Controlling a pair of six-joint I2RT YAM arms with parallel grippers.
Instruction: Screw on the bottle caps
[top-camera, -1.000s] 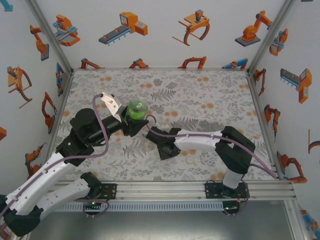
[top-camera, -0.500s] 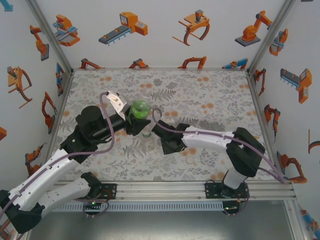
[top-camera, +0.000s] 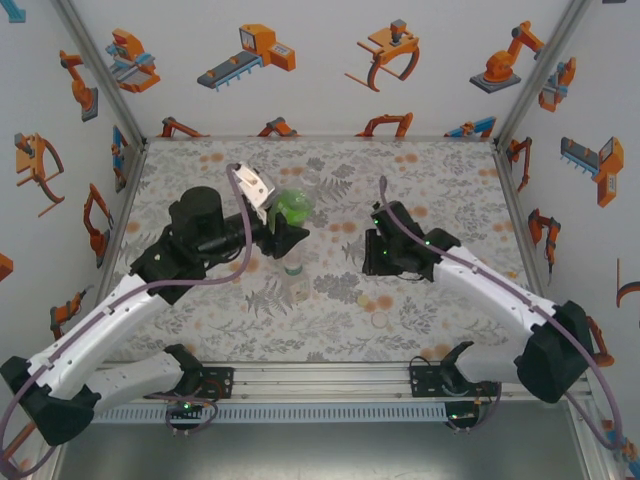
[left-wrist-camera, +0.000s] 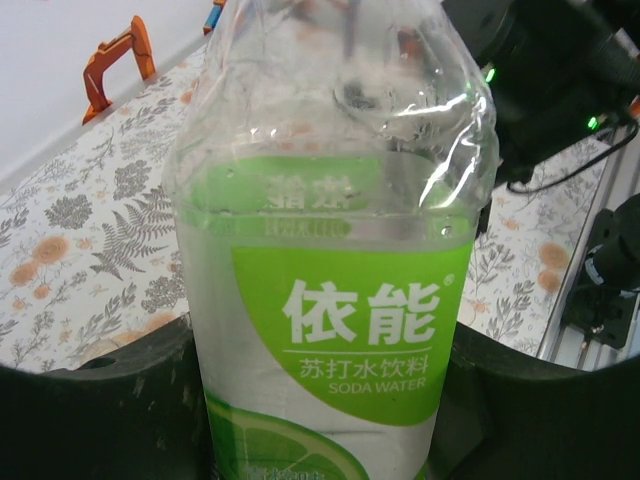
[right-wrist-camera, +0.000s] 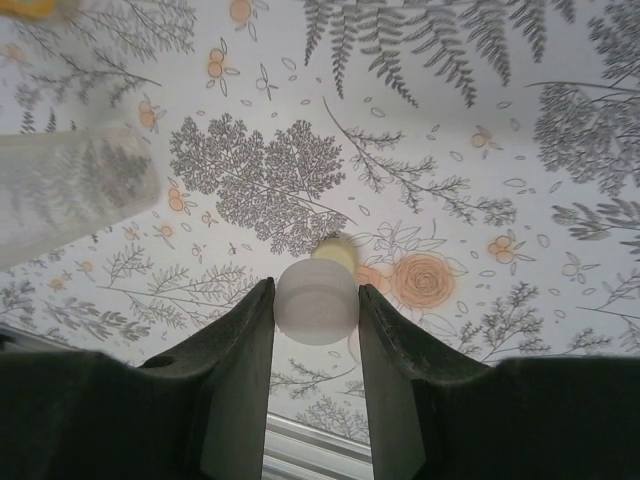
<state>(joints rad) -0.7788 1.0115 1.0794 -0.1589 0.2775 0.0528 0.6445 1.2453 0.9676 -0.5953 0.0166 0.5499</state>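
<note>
My left gripper (top-camera: 285, 237) is shut on the short green-tinted bottle (top-camera: 293, 208), held off the table left of centre. The left wrist view has its green soda-water label (left-wrist-camera: 335, 310) between the two dark jaws, with the top cut off by the frame. To the right, my right gripper (top-camera: 373, 255) points down and is shut on a white bottle cap (right-wrist-camera: 316, 300), pinched by its sides above the table. A pale yellow cap (right-wrist-camera: 337, 254) lies on the cloth right below it. The slim colourless bottle (top-camera: 294, 265) stands just in front of the left gripper.
Two pale caps (top-camera: 365, 298) (top-camera: 380, 320) lie on the floral cloth in front of the right gripper. A clear bottle (right-wrist-camera: 70, 190) shows at the left of the right wrist view, with a yellow blur (right-wrist-camera: 30, 8) at the top corner. The rail (top-camera: 330, 375) runs along the near edge.
Both arms have swung back from the near side. The left carried the green bottle slightly right; the right moved right and away from it, holding the white cap.
</note>
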